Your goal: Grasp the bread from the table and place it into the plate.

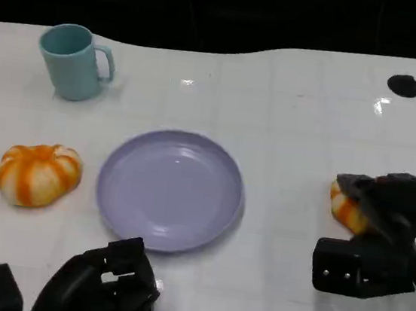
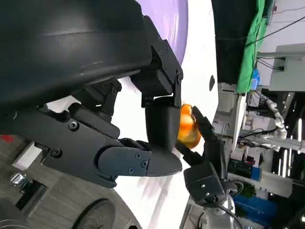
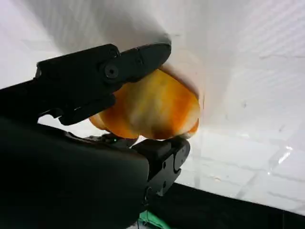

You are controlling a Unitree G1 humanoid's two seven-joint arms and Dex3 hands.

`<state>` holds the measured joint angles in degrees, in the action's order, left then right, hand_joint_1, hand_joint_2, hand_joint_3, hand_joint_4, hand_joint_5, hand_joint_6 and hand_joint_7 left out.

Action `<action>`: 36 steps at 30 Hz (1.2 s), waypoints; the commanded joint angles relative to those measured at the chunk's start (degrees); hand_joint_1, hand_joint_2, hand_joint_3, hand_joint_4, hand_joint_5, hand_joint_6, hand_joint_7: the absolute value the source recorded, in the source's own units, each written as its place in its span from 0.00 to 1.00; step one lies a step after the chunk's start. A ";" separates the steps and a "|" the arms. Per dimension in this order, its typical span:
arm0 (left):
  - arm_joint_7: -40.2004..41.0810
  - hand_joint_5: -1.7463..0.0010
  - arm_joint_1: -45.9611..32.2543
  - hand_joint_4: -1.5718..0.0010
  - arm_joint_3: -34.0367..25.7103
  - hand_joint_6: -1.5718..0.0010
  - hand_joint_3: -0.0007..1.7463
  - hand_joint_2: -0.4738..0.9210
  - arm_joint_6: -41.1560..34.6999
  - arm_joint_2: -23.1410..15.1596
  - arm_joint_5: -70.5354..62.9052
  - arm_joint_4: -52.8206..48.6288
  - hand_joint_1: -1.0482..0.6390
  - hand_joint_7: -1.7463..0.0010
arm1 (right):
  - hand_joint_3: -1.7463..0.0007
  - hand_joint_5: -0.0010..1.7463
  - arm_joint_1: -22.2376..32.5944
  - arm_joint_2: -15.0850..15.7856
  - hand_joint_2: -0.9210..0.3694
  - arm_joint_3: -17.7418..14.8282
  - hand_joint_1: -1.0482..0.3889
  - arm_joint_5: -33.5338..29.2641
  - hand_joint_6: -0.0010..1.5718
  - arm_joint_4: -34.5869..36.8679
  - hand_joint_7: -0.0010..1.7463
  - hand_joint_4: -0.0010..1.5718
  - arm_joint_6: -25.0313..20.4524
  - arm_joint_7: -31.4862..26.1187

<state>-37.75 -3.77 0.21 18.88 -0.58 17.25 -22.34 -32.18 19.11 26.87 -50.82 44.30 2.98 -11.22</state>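
Head view shows the right hand closing around a bread roll at the table's right side, well apart from the purple plate; the grasp step looks in hand. Next it likely needs lifting and carrying leftward over the plate. The left hand holds nothing, fingers curled. Count: two bread rolls, the second left of the plate, one plate, one cup.

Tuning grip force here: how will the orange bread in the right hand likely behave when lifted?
The bread looks puffy and rounded, so probably light and squashable; a firm squeeze may dent it. Its surface looks glossy, so possibly a bit slick. The right hand has fingers on opposite sides, which should steady it.
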 commanded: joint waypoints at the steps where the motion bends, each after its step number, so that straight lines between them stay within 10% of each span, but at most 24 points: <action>1: 0.13 0.00 -0.33 0.50 -0.29 0.53 0.25 0.91 0.08 -0.67 -0.01 0.26 0.27 0.16 | 0.97 0.81 -1.72 0.47 0.00 -0.43 0.61 2.22 0.77 4.90 0.06 0.58 5.73 -8.51; 4: 0.15 0.00 -0.36 0.50 -0.28 0.53 0.25 0.91 0.02 -0.65 0.02 0.35 0.26 0.16 | 0.92 0.98 -2.46 0.71 0.00 0.29 0.62 1.83 0.85 7.41 0.10 0.59 8.33 -13.27; 7: 0.42 0.00 -0.44 0.50 -0.20 0.53 0.25 0.91 -0.20 -0.71 -0.17 0.62 0.26 0.17 | 0.91 1.00 -3.06 0.63 0.02 0.57 0.63 1.96 0.57 9.20 0.65 0.56 10.19 -17.51; 9: 0.45 0.00 -0.34 0.50 -0.17 0.52 0.25 0.91 -0.25 -0.69 -0.22 0.49 0.26 0.17 | 0.90 1.00 -3.43 0.38 0.04 0.35 0.64 2.51 0.51 10.20 0.79 0.55 11.14 -19.37; 14: 0.48 0.00 -0.39 0.50 -0.07 0.52 0.25 0.90 -0.36 -0.61 -0.25 0.59 0.26 0.17 | 0.88 1.00 -4.27 -0.40 0.05 -0.20 0.63 3.76 0.55 12.24 0.72 0.58 14.80 -26.60; 18: 0.41 0.00 -0.32 0.50 -0.06 0.53 0.26 0.90 -0.20 -0.56 -0.24 0.41 0.27 0.17 | 0.82 1.00 -4.83 -0.86 0.08 0.20 0.63 4.10 0.51 12.00 0.86 0.59 17.08 -30.30; 24: 0.77 0.00 -0.56 0.50 0.01 0.52 0.26 0.90 -0.57 -0.45 -0.25 0.94 0.26 0.17 | 0.43 1.00 -5.01 -1.84 0.34 -0.21 0.64 5.32 0.51 8.06 0.88 0.61 19.15 -29.14; 36: 0.87 0.00 -0.53 0.50 0.16 0.52 0.28 0.89 -0.17 -0.60 -0.58 0.85 0.27 0.17 | 0.21 1.00 -5.13 -7.79 0.50 0.08 0.62 8.36 0.50 -1.43 0.95 0.64 24.58 -24.39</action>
<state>-37.36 -3.88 0.56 18.37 -0.50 17.20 -21.75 -36.14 12.13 27.35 -43.64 45.03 26.73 -36.95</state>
